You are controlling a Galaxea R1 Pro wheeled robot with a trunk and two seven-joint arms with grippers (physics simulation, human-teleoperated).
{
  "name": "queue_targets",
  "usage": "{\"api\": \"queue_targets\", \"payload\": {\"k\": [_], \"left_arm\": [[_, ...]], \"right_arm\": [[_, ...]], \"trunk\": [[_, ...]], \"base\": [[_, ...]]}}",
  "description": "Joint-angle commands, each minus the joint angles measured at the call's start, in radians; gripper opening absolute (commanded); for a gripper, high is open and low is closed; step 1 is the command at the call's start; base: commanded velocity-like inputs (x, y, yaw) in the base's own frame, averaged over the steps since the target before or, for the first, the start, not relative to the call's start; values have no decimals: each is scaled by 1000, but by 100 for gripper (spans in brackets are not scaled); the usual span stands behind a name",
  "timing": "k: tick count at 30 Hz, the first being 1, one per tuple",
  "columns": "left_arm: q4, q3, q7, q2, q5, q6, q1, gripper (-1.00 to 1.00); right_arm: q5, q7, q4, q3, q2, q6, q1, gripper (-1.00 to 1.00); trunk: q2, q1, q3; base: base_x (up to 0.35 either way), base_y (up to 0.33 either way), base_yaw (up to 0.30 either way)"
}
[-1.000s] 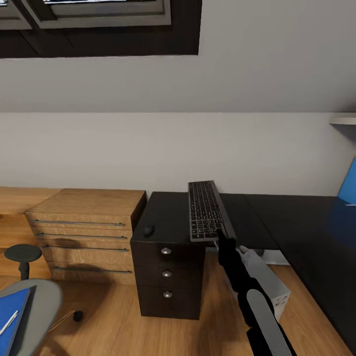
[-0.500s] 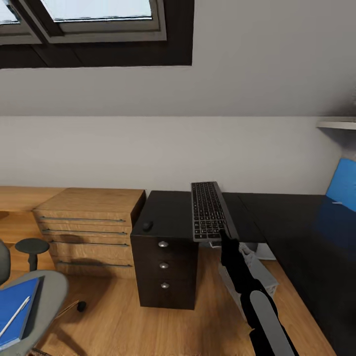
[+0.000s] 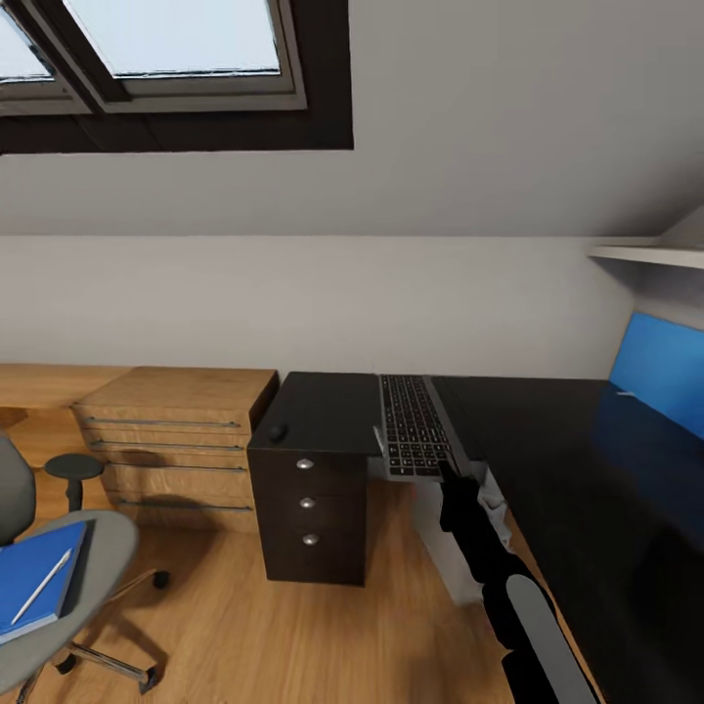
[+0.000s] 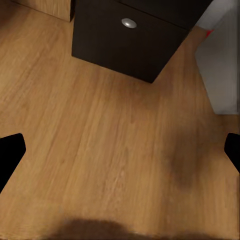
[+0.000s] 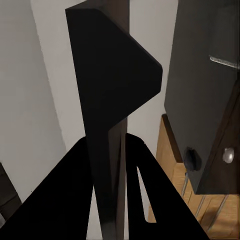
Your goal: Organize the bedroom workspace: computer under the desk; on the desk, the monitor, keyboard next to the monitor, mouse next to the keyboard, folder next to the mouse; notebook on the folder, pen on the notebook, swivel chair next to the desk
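Head view: right gripper (image 3: 452, 476) pinches the near edge of the keyboard (image 3: 415, 424), fingers pressed onto its thin frame. Keyboard is held lengthwise in the air over the front edge of the desk (image 3: 548, 440), just right of the black drawer unit (image 3: 308, 513). Mouse (image 3: 279, 431) lies on the desk top above the drawer unit, left of the keyboard, apart from it.

Right wrist view: both fingers (image 5: 150, 200) close on a thin dark slab seen edge-on, the keyboard (image 5: 107, 100); the drawer unit (image 5: 205, 90) with a round knob and the mouse (image 5: 192, 158) show to one side.

Computer (image 3: 450, 543), pale grey tower, stands on the wood floor (image 3: 293, 636) under the desk edge, partly hidden by the right arm.

Swivel chair (image 3: 59, 587) at lower left of the head view, well apart from the desk. Blue folder (image 3: 34, 577) lies on its seat, the pen (image 3: 41, 587) across it; a dark strip along the folder's right edge, cannot tell what it is.

Left wrist view: left gripper (image 4: 120, 150) fingers spread wide, nothing between them, over bare floor near the drawer unit (image 4: 130, 40) and the computer (image 4: 220, 65).

Light-wood dresser (image 3: 176, 440) left of the drawer unit. Blue wall panel (image 3: 665, 381) at far right. Skylight (image 3: 166, 49) overhead.
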Motion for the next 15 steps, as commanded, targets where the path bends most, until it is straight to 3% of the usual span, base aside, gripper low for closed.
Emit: {"api": "queue_targets", "payload": {"k": [1,15], "left_arm": [[-1,-3,4,1,11,-8,-1,100],[-1,-3,4,1,12,-11,-1,100]], "right_arm": [[-7,-3,-2,-1,0,3,0,-100],[-7,-7,-2,-1,-1,3,-1,-100]], "trunk": [[7,-5,2],[105,-58,46]], "base": [[-316,-141,0],[-340,-27,0]]}}
